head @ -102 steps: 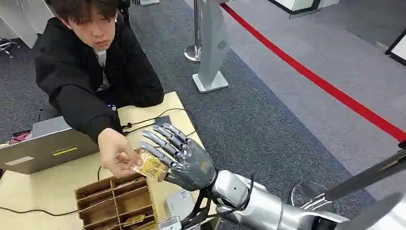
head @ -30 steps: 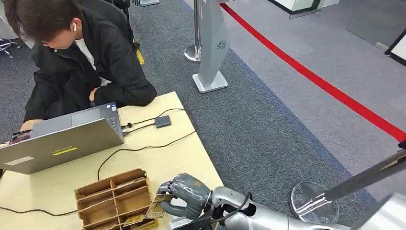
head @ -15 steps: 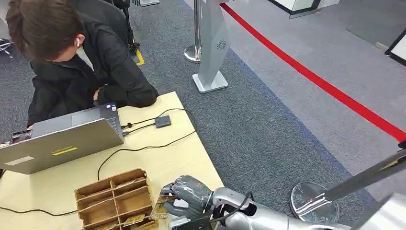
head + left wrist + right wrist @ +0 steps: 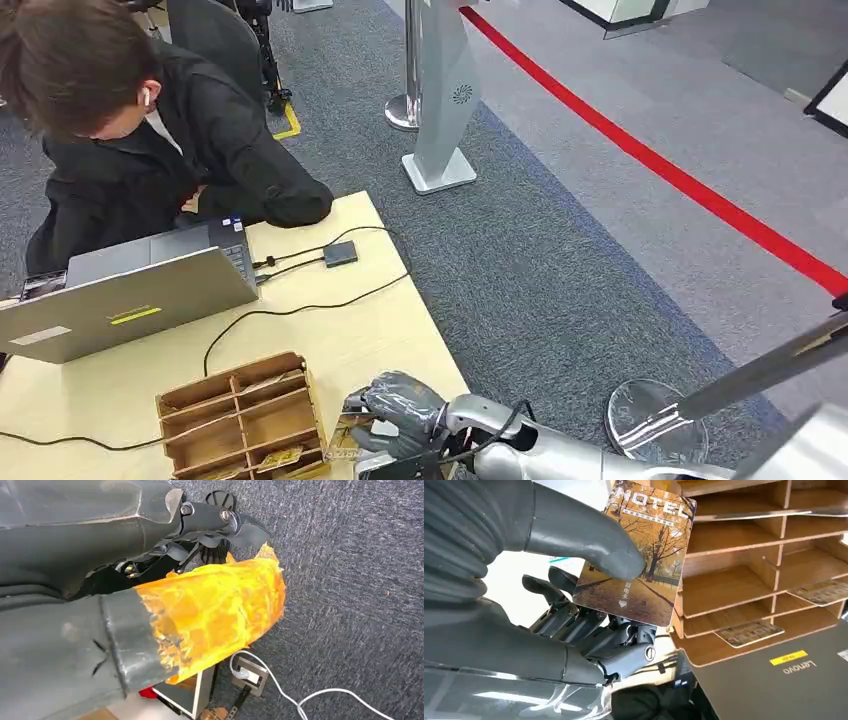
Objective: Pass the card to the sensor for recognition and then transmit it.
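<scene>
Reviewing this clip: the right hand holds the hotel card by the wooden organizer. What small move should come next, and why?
Probably lower the card onto the grey device under the right hand; I take that for the sensor, and the thumb already pins the card firmly.

An office or reception hall: grey carpet (image 4: 560,260); wooden desk (image 4: 330,330) with laptop (image 4: 120,300); barrier post (image 4: 408,60).

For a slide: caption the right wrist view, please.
Right hand holds a hotel key card under its thumb beside the wooden card organizer.
</scene>
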Robot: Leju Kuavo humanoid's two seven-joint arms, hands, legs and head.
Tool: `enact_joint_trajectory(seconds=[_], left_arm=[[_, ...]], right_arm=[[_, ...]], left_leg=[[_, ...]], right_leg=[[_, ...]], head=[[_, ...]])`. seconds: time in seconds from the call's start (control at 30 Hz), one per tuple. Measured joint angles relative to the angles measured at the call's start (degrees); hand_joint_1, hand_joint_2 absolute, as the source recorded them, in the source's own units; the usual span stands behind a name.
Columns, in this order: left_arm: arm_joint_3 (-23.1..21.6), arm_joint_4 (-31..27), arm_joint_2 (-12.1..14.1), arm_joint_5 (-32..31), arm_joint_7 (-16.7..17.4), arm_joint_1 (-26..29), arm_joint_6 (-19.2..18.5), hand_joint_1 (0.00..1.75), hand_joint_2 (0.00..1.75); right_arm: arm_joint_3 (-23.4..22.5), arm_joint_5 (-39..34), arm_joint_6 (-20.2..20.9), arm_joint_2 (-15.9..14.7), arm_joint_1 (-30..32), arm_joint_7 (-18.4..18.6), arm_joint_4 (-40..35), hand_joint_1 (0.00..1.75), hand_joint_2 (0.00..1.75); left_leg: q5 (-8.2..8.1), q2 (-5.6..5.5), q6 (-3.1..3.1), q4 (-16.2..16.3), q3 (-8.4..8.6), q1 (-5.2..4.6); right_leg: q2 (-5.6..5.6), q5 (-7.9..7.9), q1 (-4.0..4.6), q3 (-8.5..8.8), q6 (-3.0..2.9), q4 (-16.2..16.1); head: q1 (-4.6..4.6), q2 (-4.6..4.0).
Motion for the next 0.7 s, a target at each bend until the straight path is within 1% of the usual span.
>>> enact_joint_trajectory(seconds=[0.47, 0.7], left_arm=[[0.02, 0.0, 0.0, 0.0, 0.0, 0.0, 0.0, 0.0, 0.0], [0.02, 0.0, 0.0, 0.0, 0.02, 0.0, 0.0, 0.0, 0.0]], right_arm=[[0.35, 0.22, 0.55, -0.46, -0.07, 0.57, 0.81, 1.75, 1.75], [0.94, 1.14, 1.6, -1.31, -0.53, 2.23, 2.8, 1.75, 1.75]], left_leg=[[0.0, 0.0, 0.0, 0.0, 0.0, 0.0], [0.0, 0.0, 0.0, 0.0, 0.0, 0.0]], right_leg=[[0.0, 0.0, 0.0, 0.0, 0.0, 0.0], [0.0, 0.0, 0.0, 0.01, 0.0, 0.0]], head=[[0.0, 0.0], [0.0, 0.0]])
